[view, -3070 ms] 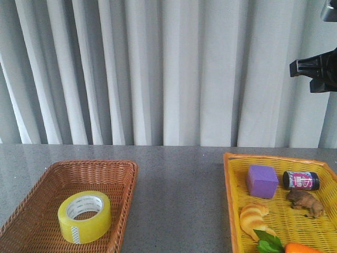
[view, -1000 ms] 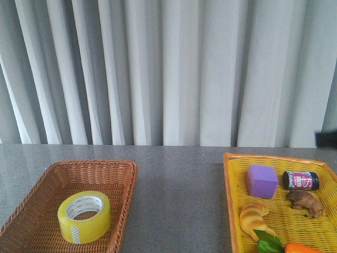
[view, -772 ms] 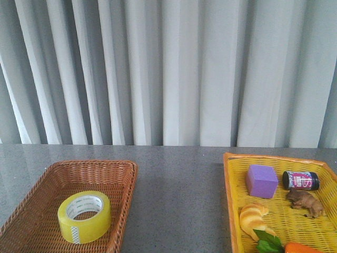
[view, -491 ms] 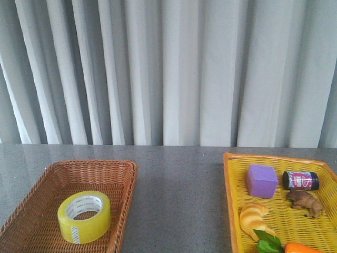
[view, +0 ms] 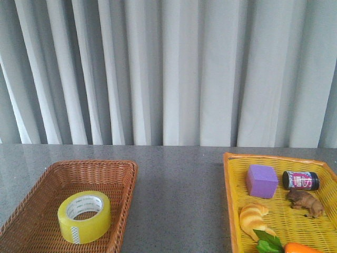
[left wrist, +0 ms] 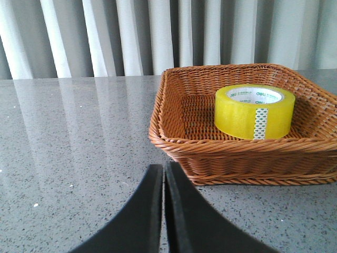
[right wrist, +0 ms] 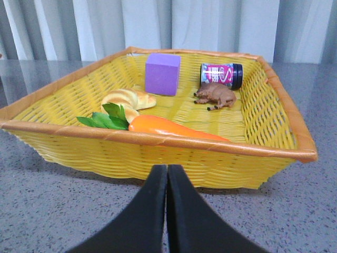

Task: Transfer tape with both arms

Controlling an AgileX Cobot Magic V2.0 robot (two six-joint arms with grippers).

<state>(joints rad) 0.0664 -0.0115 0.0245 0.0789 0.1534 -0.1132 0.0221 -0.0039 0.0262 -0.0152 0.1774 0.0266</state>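
Note:
The yellow tape roll [view: 84, 216] with a white core lies flat in the brown wicker basket [view: 124, 182] at the front left. It also shows in the left wrist view [left wrist: 254, 111]. My left gripper [left wrist: 164, 169] is shut and empty, low over the grey table, outside the brown basket's [left wrist: 174, 142] near corner. My right gripper [right wrist: 167, 169] is shut and empty, low over the table, just outside the yellow basket's [right wrist: 158, 139] near rim. Neither arm shows in the front view.
The yellow basket [view: 228, 195] at the front right holds a purple cube [view: 261, 181], a small dark jar [view: 300, 180], a brown animal figure [view: 305, 203], a croissant [view: 253, 217] and a carrot with leaves [right wrist: 168, 127]. Grey curtains hang behind the table.
The right arm, seen high at the right edge 3.1 s ago, dropped down and left the front view. The tape and both baskets have not moved.

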